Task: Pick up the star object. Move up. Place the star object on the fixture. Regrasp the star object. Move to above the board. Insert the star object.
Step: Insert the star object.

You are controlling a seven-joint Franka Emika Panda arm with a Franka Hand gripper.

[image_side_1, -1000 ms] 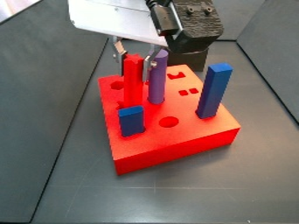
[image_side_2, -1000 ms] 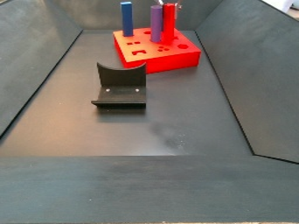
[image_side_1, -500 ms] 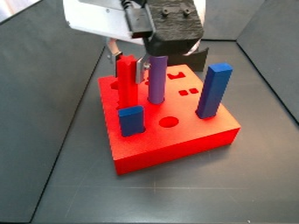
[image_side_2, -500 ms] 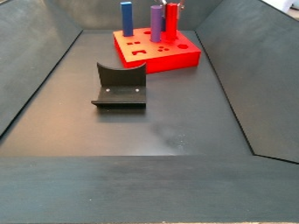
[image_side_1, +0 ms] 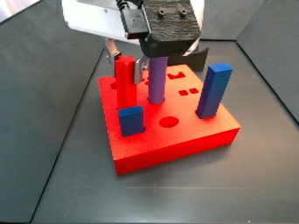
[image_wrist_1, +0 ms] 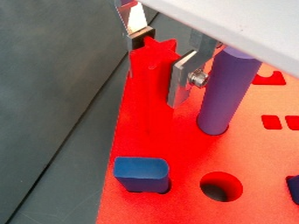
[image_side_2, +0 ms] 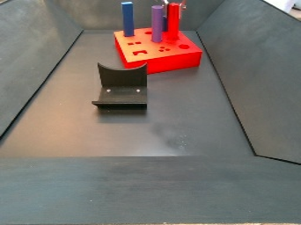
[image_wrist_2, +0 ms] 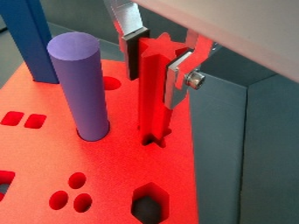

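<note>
The star object (image_wrist_1: 149, 87) is a bright red star-section peg standing upright at the back corner of the red board (image_side_1: 176, 144). Its lower end is just over a star-shaped hole (image_wrist_2: 153, 140). My gripper (image_wrist_1: 160, 61) is shut on the peg's top, one silver finger (image_wrist_2: 131, 44) on each side, the dark pad pressed to a star point. In both side views the star object (image_side_1: 124, 79) rises beside the purple cylinder (image_side_1: 156, 79). The fixture (image_side_2: 120, 86) stands alone on the floor, well away from the board (image_side_2: 177, 60).
On the board stand a tall blue peg (image_side_1: 212, 90) and a short blue peg (image_side_1: 131, 120), with open round and square holes (image_side_1: 169, 122) between them. A hexagonal hole (image_wrist_2: 149, 206) lies near the star hole. Dark bin walls (image_side_2: 47, 53) slope up all round.
My gripper and the star object have shifted slightly left over the board's back corner. Nothing else moved.
</note>
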